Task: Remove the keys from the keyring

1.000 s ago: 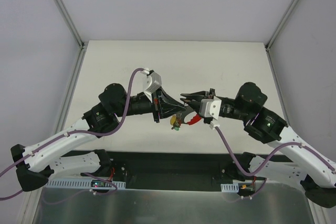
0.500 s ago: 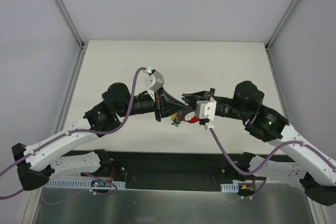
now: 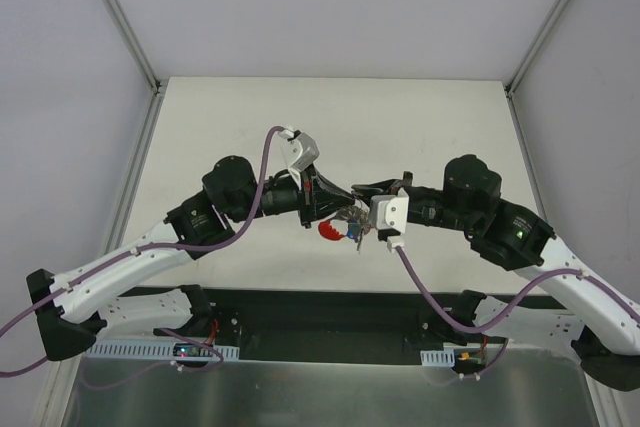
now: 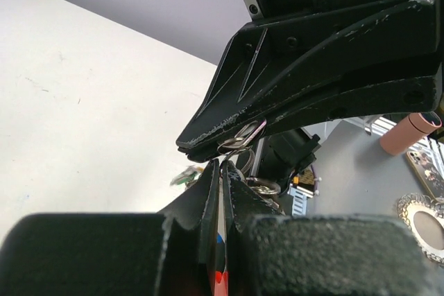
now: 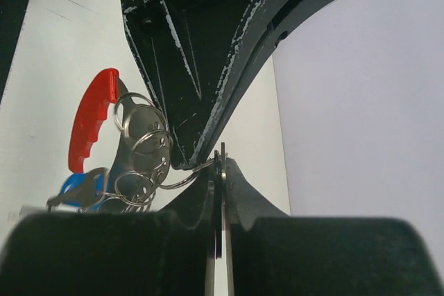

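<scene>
**Tip to tip on the keyring, keys dangling below**

Working in mid-air above the white table (image 3: 240, 117), taking the left gripper (image 4: 222, 171) as the reference for everything else. Pressed fully together there, fingers (image 4: 200, 202) leaving only a hairline slit with a sliver of blue and red inside. Cannot tell whether clamped on wire or on a key.

Met nose to nose by the right gripper (image 5: 220, 166), just beside the left gripper's tip, touching or very nearly so. Almost closed as well, pinching a thin loop of the keyring (image 5: 184, 179) edge-on between its fingertips (image 5: 239, 186).

Strung across from the left gripper's tip into that pinch: a short arc of wire. Just under and beside the left gripper's tip, off the table: the keys (image 3: 335, 231), bunched on several small silvery loops (image 5: 142, 145). Furthest from the left gripper's tip, the red key head (image 5: 90, 117), with the blue key head (image 5: 73, 188) next to it.

Long axis of the bunch hanging down, away from both pairs of fingers, with the left arm nearer than the other.

Probably at the step of spreading or twisting the ring to slide a key off. Turns on keeping the wire crosswise between the two tips. Likely calls for a small pull apart, or a rotation about the left gripper's tip. Some risk of so thin a wire slipping out of the pinch.
</scene>
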